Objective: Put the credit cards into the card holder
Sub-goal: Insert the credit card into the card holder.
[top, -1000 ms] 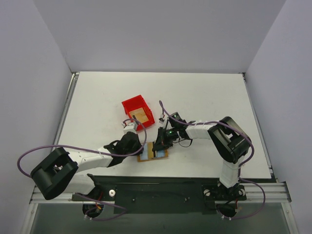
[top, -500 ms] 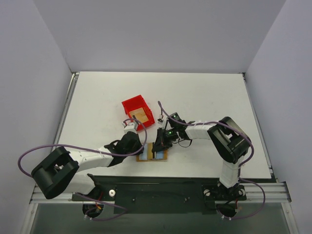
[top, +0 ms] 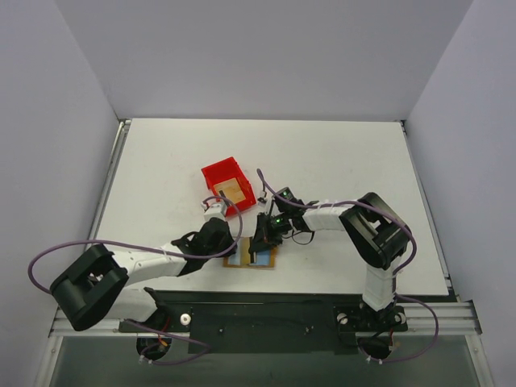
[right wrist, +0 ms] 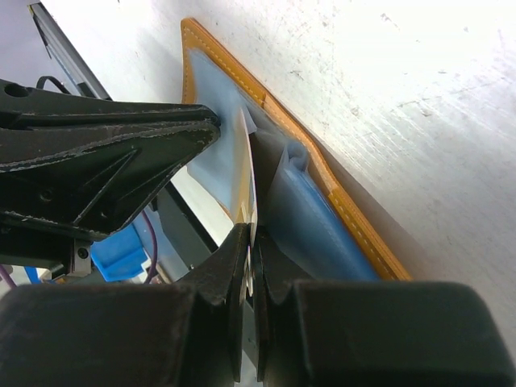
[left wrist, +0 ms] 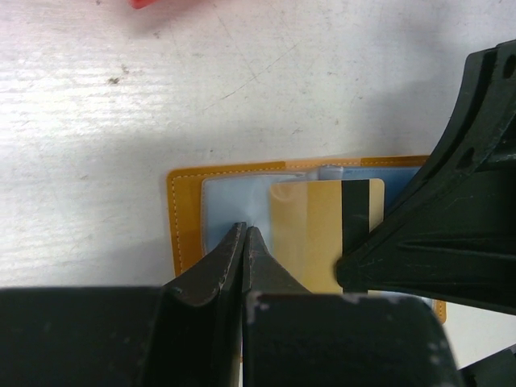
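I've got my right fingers (right wrist: 219, 282) clamped on the thin gold rectangular card (left wrist: 310, 234), angled into the flat, stitched orange-tan wallet (left wrist: 185, 214) with its glossy blue lining. My left fingers (left wrist: 211, 280) are pinched together just beside the card.

You're looking at a lab test cell: a white table (top: 339, 153) boxed by plain pale walls (top: 266, 56) from 9 through 12 to 3 o'clock, with a black mounting rail (top: 266, 310) at 6.
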Robot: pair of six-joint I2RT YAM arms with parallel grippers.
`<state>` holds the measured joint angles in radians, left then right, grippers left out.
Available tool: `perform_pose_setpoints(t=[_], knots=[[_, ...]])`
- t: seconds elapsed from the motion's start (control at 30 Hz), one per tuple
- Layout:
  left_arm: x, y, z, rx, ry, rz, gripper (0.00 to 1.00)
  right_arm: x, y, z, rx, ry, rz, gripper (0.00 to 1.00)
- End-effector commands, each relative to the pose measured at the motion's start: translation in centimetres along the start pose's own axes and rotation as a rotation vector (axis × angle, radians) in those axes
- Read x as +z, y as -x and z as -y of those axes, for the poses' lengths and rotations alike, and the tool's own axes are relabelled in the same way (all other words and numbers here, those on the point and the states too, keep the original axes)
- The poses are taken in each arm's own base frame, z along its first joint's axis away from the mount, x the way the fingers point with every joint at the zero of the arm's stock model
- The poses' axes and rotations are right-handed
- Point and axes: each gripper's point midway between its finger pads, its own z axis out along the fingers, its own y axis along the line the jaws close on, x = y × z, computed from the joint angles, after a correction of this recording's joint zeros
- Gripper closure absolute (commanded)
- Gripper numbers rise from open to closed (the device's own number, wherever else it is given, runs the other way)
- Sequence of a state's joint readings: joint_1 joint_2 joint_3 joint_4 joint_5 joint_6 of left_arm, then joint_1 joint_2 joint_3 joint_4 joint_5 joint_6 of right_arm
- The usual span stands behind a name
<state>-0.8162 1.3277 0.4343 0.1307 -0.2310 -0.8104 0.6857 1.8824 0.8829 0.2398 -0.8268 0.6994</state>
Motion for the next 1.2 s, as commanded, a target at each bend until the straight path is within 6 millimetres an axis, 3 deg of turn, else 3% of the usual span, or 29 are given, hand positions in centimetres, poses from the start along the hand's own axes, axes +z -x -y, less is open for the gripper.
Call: perform_pose_setpoints(t=[0.0,0.2,0.27,0.7,0.87,1.17], knots=[[-1.4,-0.3,-2.1,0.011,0.094,-0.021,1.00,0.9,-0.2,2.3,0.001,-0.105,0.029,1.00],[-3.0,1.6,-2.6,-0.010,0.120,0.058,0.79,1.1,0.1,3.1,0.027,-0.137,0.056,1.00],[-3.2,1.5,-3.1,-0.018,0.136,0.062,0.78,1.0,0.2,3.2,0.031,-0.140,0.061,1.00],[-2.2,-0.9,-5.5,-0.012,0.255,-0.026,0.78,1.0,0.0,3.3,0.027,-0.148,0.048,1.00],[-2.0,-1.3,-4.7,-0.010,0.208,-0.043,0.79,1.2,0.0,3.3,0.027,-0.146,0.044,1.00],[-2.3,-3.5,-3.3,0.013,0.154,-0.097,0.91,2.0,0.7,3.2,0.063,-0.127,0.061,1.00]])
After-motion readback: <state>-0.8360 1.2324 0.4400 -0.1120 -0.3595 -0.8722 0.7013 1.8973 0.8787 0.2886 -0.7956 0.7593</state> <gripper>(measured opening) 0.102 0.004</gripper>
